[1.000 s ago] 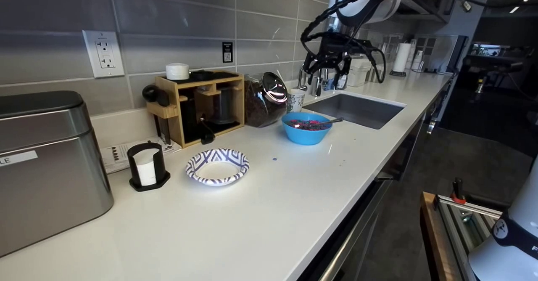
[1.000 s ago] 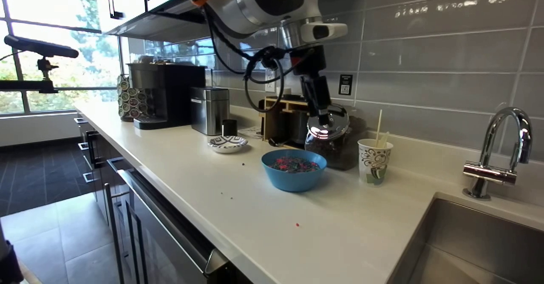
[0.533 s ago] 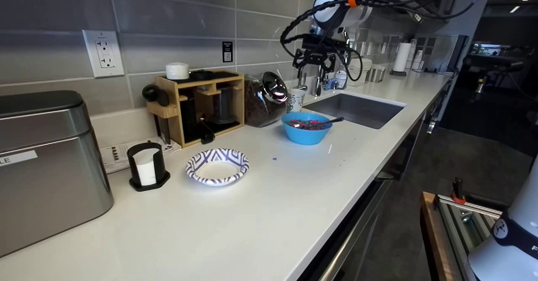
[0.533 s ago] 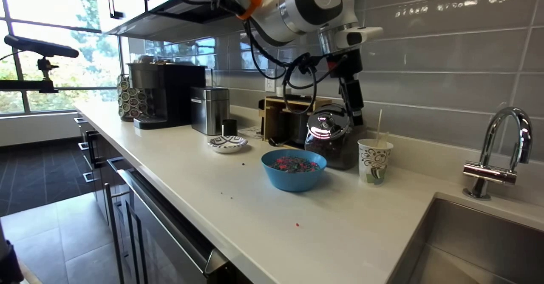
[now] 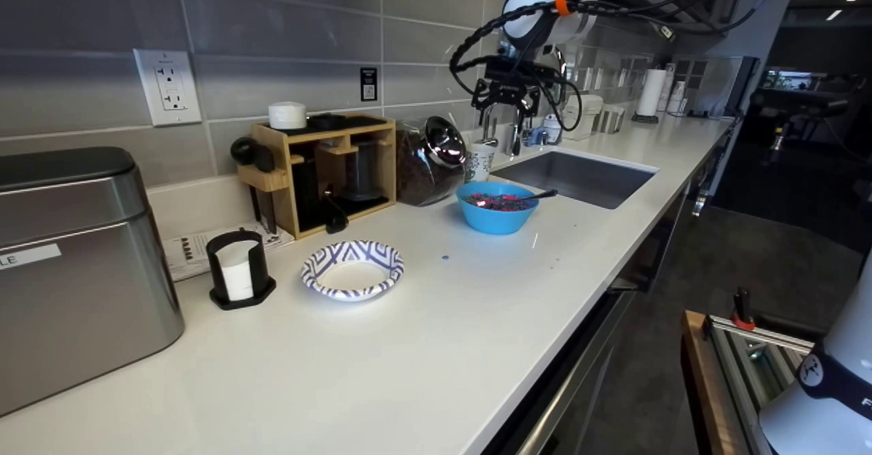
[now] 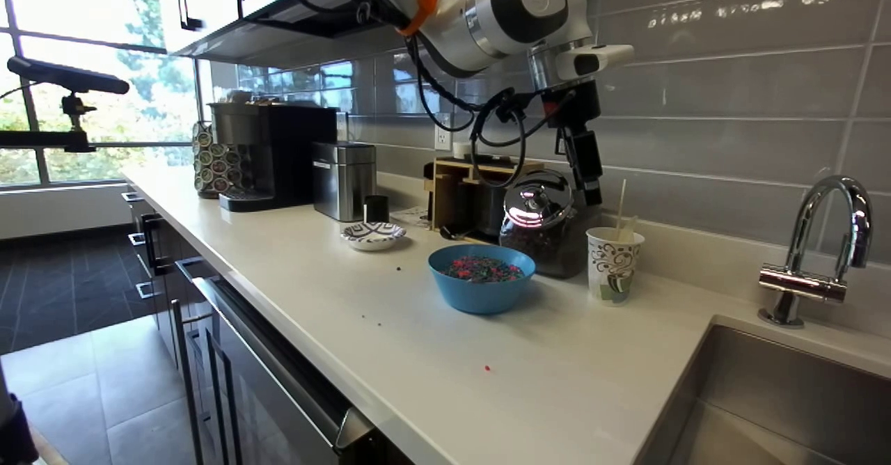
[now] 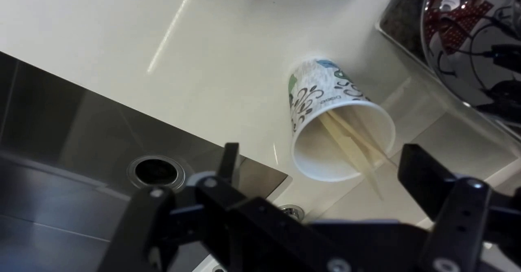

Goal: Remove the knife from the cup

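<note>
The cup is a white patterned paper cup standing on the counter by the wall; it also shows in an exterior view and the wrist view. A pale cream knife leans inside it with its pointed end above the rim, beside a thin wooden stick. My gripper is open and empty. In the wrist view its fingers are spread on either side of the cup's mouth, the knife between them in the picture. In both exterior views the gripper hangs above cup height, apart from it.
A glass jar with a shiny metal lid stands close beside the cup. A blue bowl with a spoon is in front. The sink and faucet lie on the other side. The tiled wall is behind.
My arm and gripper have moved over the counter towards the cup, mostly in the first half second and only slightly since. The cup and the other objects have stayed in place.
</note>
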You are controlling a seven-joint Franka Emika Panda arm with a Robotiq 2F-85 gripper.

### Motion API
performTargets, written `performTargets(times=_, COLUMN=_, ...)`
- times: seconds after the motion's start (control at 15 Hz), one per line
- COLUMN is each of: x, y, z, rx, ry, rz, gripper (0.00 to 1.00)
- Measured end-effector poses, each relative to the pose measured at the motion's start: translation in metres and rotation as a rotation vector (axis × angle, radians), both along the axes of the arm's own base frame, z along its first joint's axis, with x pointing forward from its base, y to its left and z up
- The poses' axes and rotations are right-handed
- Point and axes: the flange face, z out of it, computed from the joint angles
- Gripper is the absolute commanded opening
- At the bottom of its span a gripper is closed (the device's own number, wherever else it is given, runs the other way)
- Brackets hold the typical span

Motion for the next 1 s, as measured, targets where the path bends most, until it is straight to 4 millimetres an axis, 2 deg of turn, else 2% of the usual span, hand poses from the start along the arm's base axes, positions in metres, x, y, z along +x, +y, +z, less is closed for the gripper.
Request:
performTargets(times=0.33, x=0.012, y=-0.022, z=0.001, rx=-0.030, ry=-0.011, rz=-0.036, gripper=1.00)
performTargets(times=0.53, x=0.026, y=-0.031, z=-0.004, rx=-0.047, ry=-0.009, rz=-0.037, gripper=0.83)
performTargets(times=0.67, x=0.037, y=-0.035, z=-0.008, rx=-0.052, ry=-0.013, rz=-0.040, gripper=0.80)
performTargets(times=0.73, x=0.042, y=-0.038, z=-0.010, rx=-0.055, ry=-0.017, rz=-0.042, gripper=0.71)
performTargets(times=0.8, x=0.048, y=-0.040, z=-0.011, rx=-0.056, ry=-0.022, rz=-0.045, gripper=0.76)
performTargets(times=1.0, x=0.063, y=-0.046, z=-0.017, rx=-0.055, ry=-0.036, rz=-0.051, gripper=0.68)
